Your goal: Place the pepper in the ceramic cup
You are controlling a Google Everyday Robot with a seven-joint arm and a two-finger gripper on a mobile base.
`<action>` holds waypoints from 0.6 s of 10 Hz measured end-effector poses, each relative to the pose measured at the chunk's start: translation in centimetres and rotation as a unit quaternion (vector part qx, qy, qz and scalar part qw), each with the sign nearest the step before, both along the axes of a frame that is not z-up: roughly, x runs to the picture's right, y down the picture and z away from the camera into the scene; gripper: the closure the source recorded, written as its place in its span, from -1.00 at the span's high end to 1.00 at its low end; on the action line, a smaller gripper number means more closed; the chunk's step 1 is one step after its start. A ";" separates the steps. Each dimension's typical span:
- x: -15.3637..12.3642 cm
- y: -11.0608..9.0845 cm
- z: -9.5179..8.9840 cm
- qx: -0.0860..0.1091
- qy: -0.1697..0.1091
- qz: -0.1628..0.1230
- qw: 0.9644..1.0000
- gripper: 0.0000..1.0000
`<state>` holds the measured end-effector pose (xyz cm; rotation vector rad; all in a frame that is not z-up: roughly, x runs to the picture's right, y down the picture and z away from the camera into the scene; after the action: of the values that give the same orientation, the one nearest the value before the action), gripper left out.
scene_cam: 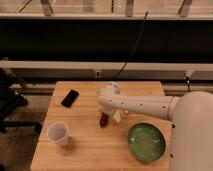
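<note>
The small dark red pepper (103, 120) sits at the middle of the wooden table (85, 150). My gripper (104, 113) reaches down right over the pepper, at the end of the white arm (140, 105) that comes in from the right. I cannot see whether it is touching the pepper. The plain white ceramic cup (58, 134) stands upright near the table's front left, well to the left of the gripper and apart from it.
A wide green bowl (145, 142) stands at the front right. A black phone (70, 98) lies at the back left. A pale object (118, 117) sits just right of the pepper under the arm. A dark chair (10, 102) is left of the table.
</note>
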<state>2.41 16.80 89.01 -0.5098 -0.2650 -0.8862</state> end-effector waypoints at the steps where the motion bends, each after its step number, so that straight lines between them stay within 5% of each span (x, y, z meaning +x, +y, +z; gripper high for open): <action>1: -0.2 -0.1 -0.7 -0.009 -0.014 -0.015 1.000 0.60; 6: -1.1 0.1 -2.0 -0.036 -0.033 -0.046 0.998 0.60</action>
<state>1.26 16.90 87.01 -0.5631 -0.3357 -0.9863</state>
